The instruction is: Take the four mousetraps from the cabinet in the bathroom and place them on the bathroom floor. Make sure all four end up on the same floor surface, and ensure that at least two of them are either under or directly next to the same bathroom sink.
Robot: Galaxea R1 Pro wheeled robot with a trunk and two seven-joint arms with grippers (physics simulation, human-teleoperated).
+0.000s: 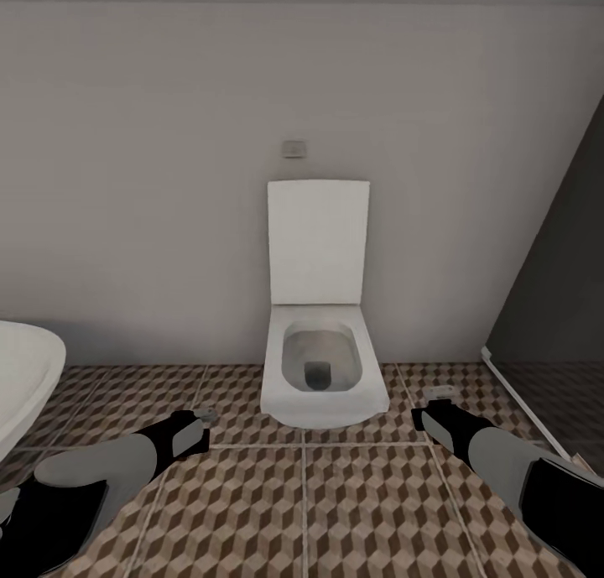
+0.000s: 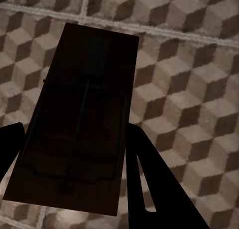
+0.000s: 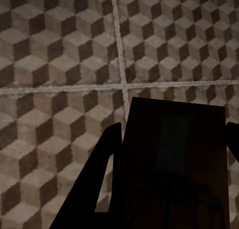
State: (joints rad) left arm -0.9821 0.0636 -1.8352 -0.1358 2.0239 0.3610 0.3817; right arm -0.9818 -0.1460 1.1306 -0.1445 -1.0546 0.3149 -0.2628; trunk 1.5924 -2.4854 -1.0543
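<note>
Facing toilet (image 1: 323, 368): left gripper (image 2: 74, 154) and right gripper (image 3: 172, 164) each pinch a trap (image 2: 79, 119) flat over the floor (image 1: 369, 511), ready for laying down.

Bathroom floor (image 1: 369, 494) of big square tiles with little brown, beige and cream cubes, pale lines between the tiles, white toilet (image 1: 323, 377) standing on it at the far wall, white sink (image 1: 21, 377) on its left edge
</note>
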